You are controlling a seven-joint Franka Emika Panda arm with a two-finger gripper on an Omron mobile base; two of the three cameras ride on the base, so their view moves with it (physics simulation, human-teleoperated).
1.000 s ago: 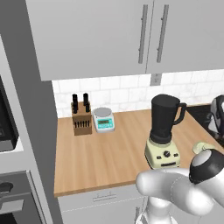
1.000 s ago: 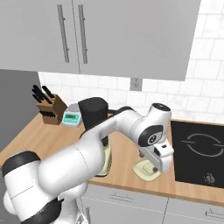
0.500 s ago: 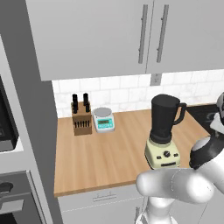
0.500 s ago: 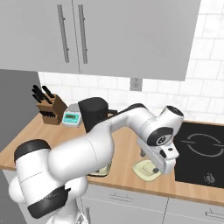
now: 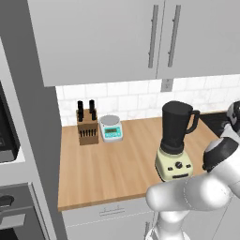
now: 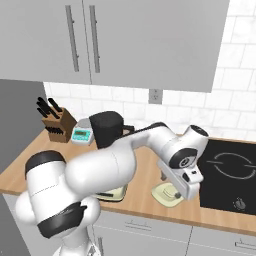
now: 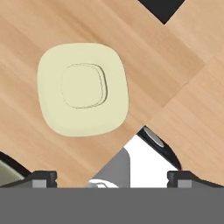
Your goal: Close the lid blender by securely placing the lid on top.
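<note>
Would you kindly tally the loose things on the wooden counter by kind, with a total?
Blender: 1
Lid: 1
Scale: 1
Knife block: 1
Total: 4

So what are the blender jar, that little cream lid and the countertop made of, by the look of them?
The blender jar looks like dark, smoked plastic or glass: near-black and smooth, though the rendering leaves that open. The lid seems matte cream plastic, with soft rounded edges and no shine. The countertop looks like wood, with pale brown grain in plank-like strips.
</note>
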